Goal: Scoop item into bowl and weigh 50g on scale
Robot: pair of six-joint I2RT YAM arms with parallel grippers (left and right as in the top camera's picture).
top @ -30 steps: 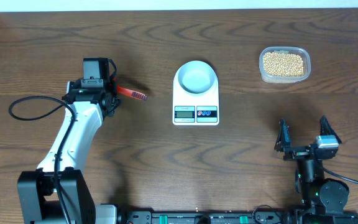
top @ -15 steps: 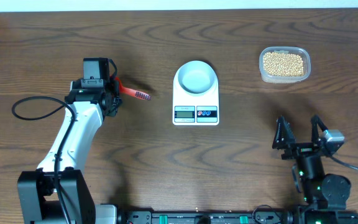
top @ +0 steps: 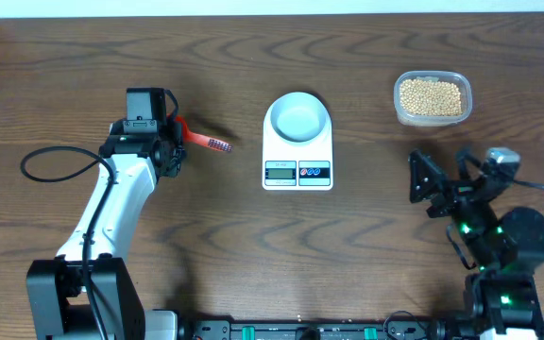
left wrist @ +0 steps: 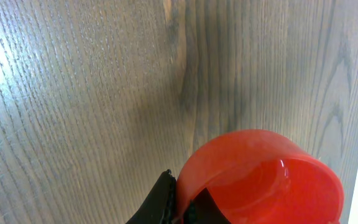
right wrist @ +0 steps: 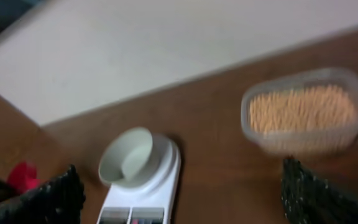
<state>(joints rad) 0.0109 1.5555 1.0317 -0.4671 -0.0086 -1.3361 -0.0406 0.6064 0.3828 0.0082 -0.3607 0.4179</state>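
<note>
Your right gripper [top: 440, 181] has swung upward at lower right, fingers wide apart, empty. Your left gripper [top: 171, 142] stays clamped on the red scoop [top: 203, 143], centre left. At upper right the beans [top: 430, 96] fill the clear container [top: 398, 113]; the bowl [top: 297, 118] sits on the scale [top: 297, 172], centre.

**Dark Wood, Pale Backdrop**

A dark brown wooden worktop [top: 64, 76] with bold, wavy grain spreads wide in front of me. Past its far edge runs a plain pale surface [top: 272, 6]. Soft light leaves a mild sheen on the wood.
</note>
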